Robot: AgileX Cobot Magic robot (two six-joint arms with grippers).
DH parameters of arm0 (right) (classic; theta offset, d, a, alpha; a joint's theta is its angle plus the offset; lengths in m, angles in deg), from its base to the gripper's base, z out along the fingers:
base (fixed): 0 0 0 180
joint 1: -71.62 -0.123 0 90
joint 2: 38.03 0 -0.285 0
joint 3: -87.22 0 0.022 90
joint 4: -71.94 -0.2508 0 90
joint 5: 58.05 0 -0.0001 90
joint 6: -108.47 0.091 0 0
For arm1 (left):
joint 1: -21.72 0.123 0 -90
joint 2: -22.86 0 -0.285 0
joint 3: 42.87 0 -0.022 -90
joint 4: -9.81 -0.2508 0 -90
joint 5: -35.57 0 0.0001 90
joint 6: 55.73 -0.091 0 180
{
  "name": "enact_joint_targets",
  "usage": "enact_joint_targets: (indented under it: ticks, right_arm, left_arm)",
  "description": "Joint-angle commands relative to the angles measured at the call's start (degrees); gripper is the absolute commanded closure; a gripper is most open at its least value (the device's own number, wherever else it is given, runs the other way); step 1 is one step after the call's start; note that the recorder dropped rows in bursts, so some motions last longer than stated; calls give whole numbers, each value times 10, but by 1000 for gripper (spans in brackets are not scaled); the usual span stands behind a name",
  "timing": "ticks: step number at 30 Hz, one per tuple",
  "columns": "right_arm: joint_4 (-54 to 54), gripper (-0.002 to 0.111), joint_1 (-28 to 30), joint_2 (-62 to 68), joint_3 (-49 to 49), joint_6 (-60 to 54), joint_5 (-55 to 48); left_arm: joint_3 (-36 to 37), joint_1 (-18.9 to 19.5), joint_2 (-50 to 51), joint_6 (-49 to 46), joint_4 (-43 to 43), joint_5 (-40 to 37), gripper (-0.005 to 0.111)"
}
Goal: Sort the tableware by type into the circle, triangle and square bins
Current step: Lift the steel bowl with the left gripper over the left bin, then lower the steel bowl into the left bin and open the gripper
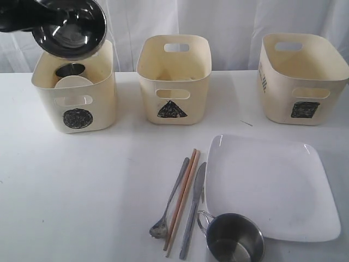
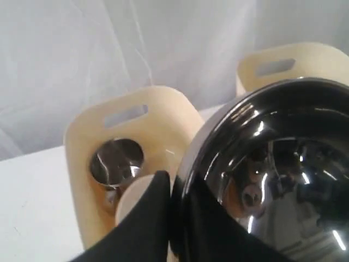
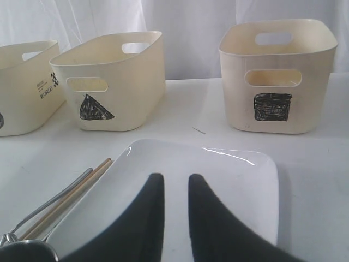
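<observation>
Exterior view: the steel bowl (image 1: 70,24) hangs tipped on its side just over the circle bin (image 1: 46,106), at the back left of the table (image 1: 82,191). The left gripper (image 2: 166,191) is pinched tight on the bowl's rim. Inside that bin sit a steel mug (image 1: 70,70) and a white bowl (image 1: 73,83). The triangle bin (image 1: 199,101) and square bin (image 1: 278,103) stand to the right. In front lie the spoon (image 1: 172,199), chopsticks (image 1: 181,199) and knife (image 1: 192,213), side by side next to the big white plate (image 1: 272,185). A second mug (image 1: 234,240) sits by the plate's front corner. The right gripper (image 3: 175,180) is held out of view in front of the plate, its fingers a little apart and holding nothing.
</observation>
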Motion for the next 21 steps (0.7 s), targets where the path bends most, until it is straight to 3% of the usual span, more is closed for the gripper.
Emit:
enact_joint_targets:
  ticks: [1, 7, 12, 21]
  right_arm:
    - [4, 92, 1, -3, 3, 2, 2]
    - [4, 92, 1, -3, 3, 2, 2]
    - [4, 92, 1, -3, 3, 2, 2]
    - [4, 92, 1, -3, 3, 2, 2]
  left_arm:
    - [-78, 31, 76, -32, 2, 25, 107]
    - [-159, 63, 210, -48, 2, 48, 107]
    - [-163, 63, 259, -113, 3, 52, 107]
    - [-163, 62, 294, -114, 11, 21, 107]
